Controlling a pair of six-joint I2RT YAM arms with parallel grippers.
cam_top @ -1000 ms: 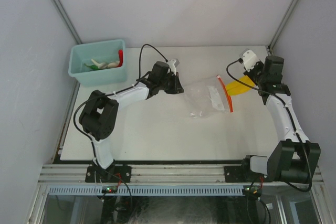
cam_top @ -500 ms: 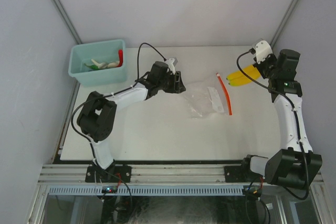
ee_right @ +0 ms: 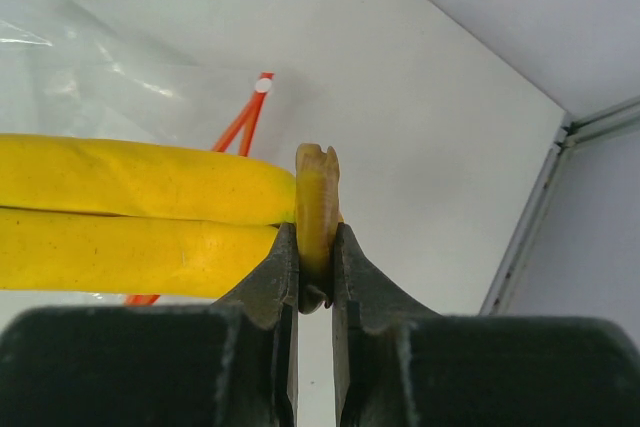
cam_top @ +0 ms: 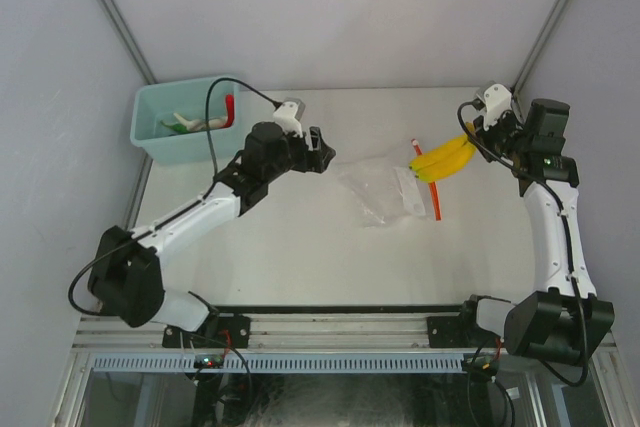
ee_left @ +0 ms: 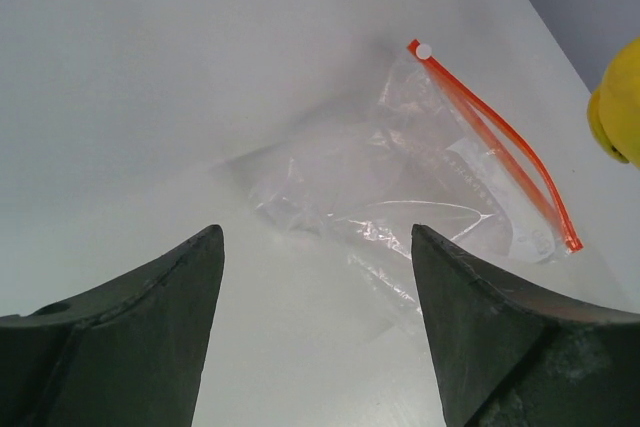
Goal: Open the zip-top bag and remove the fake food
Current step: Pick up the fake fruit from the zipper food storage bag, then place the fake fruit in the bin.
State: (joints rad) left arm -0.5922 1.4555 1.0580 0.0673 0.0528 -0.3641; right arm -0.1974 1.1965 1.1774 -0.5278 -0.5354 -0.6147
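Observation:
The clear zip-top bag (cam_top: 385, 189) lies flat mid-table, its red-orange zip strip (cam_top: 434, 192) on the right side. It also fills the middle of the left wrist view (ee_left: 400, 182). My right gripper (cam_top: 476, 135) (ee_right: 315, 237) is shut on the stem of the yellow banana (cam_top: 443, 157) (ee_right: 130, 217), holding it in the air over the strip's far end. My left gripper (cam_top: 322, 152) (ee_left: 315, 232) is open and holds nothing, just left of the bag. More fake food lies in the teal bin: a red piece (cam_top: 229, 107), a green piece (cam_top: 176, 130) and a whitish piece (cam_top: 203, 122).
The teal bin (cam_top: 190, 151) stands at the table's back left corner. Grey walls and metal frame posts close in the table on the left, back and right. The right arm's cable loops near the banana.
My left gripper has opened, let go of the bag and drawn back to the left. My right gripper lifted the banana away from the bag's mouth, then moved it slightly left.

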